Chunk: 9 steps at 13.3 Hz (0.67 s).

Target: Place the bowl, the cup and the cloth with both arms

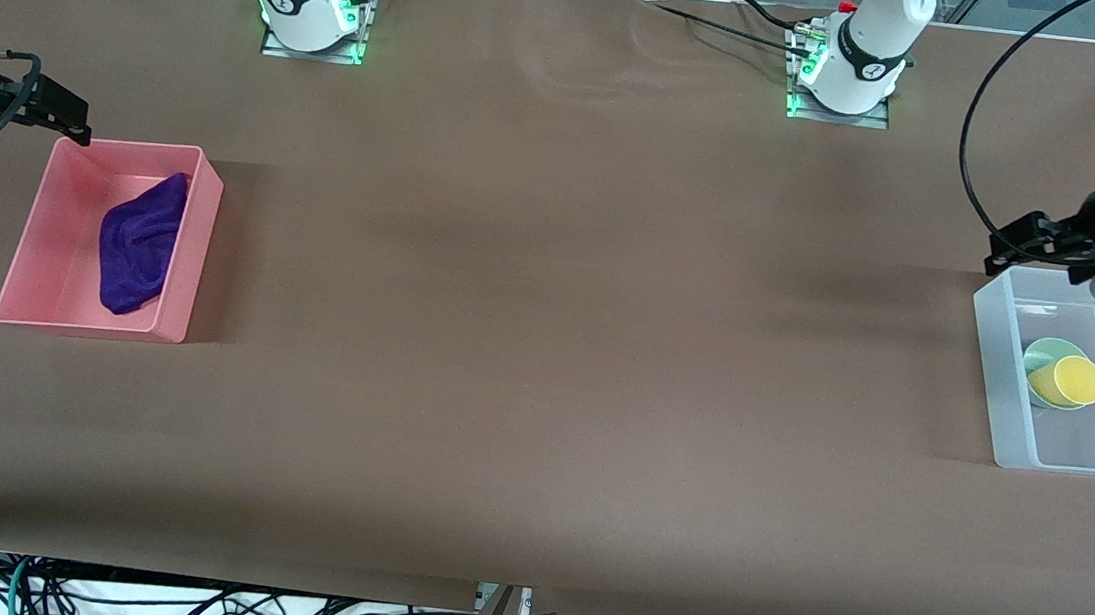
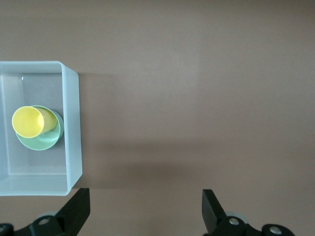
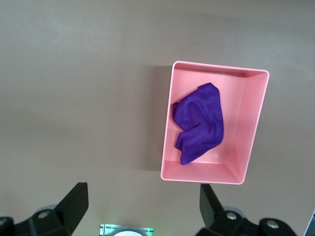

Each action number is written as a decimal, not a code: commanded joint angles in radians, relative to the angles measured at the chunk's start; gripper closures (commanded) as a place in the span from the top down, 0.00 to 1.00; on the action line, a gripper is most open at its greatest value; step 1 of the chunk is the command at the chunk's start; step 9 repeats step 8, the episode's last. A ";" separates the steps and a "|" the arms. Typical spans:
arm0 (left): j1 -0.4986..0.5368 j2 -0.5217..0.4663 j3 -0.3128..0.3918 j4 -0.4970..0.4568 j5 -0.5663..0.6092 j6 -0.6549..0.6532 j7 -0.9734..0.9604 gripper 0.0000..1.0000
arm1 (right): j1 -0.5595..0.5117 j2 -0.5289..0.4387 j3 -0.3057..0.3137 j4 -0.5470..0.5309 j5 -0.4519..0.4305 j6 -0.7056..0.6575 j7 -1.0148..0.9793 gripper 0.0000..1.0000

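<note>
Right gripper (image 1: 73, 123) hangs empty, fingers wide, over pink bin (image 1: 33, 228) edge. You see wrinkled purple cloth (image 1: 144, 244) inside. Yellow cup (image 1: 1068, 381) lies tilted in mint bowl (image 1: 1045, 353), inside clear bin (image 1: 994, 361). Left gripper (image 1: 1015, 247) wide, empty, above its edge.

My front camera sits high across the table (image 1: 544, 347), facing the arm bases. My left wrist camera looks straight down from well above the clear bin (image 2: 71, 123), which the front view shares (image 1: 990, 350). My right wrist camera looks down likewise on the pink bin (image 3: 167, 147), also shared (image 1: 202, 244).
</note>
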 commanded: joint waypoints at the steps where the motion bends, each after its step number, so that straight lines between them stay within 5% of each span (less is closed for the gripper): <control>1: -0.018 -0.024 0.013 -0.041 -0.012 0.027 0.007 1.00 | -0.003 -0.001 -0.001 0.010 0.010 -0.006 0.014 1.00; 9: -0.027 -0.024 0.012 -0.043 -0.012 0.027 0.010 1.00 | -0.006 -0.001 -0.002 0.010 0.013 -0.006 0.014 1.00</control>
